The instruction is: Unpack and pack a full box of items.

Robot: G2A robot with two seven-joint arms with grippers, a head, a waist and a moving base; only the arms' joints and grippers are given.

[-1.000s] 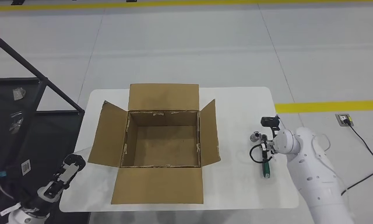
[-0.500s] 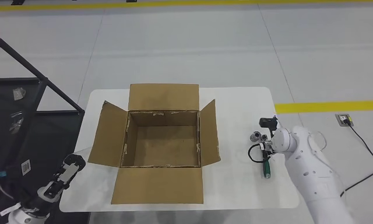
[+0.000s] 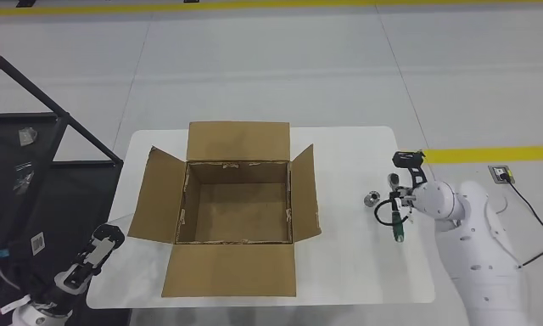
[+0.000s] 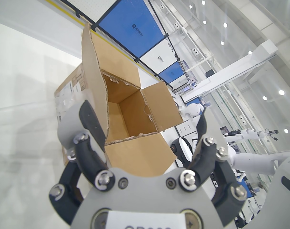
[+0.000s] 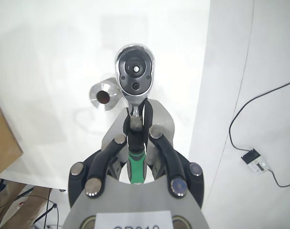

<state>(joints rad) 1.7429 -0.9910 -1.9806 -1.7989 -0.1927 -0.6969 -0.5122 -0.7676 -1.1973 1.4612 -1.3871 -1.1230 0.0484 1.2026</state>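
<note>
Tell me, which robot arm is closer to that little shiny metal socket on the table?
Right. The right arm, jaws shut on a ratchet wrench, is just beside the socket. The left arm is far off, on the other side of the cardboard box.

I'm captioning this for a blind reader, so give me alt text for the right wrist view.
The right gripper is shut on a ratchet wrench with a green handle, its shiny head out front over a white table. A small metal socket lies on the table near the head.
</note>
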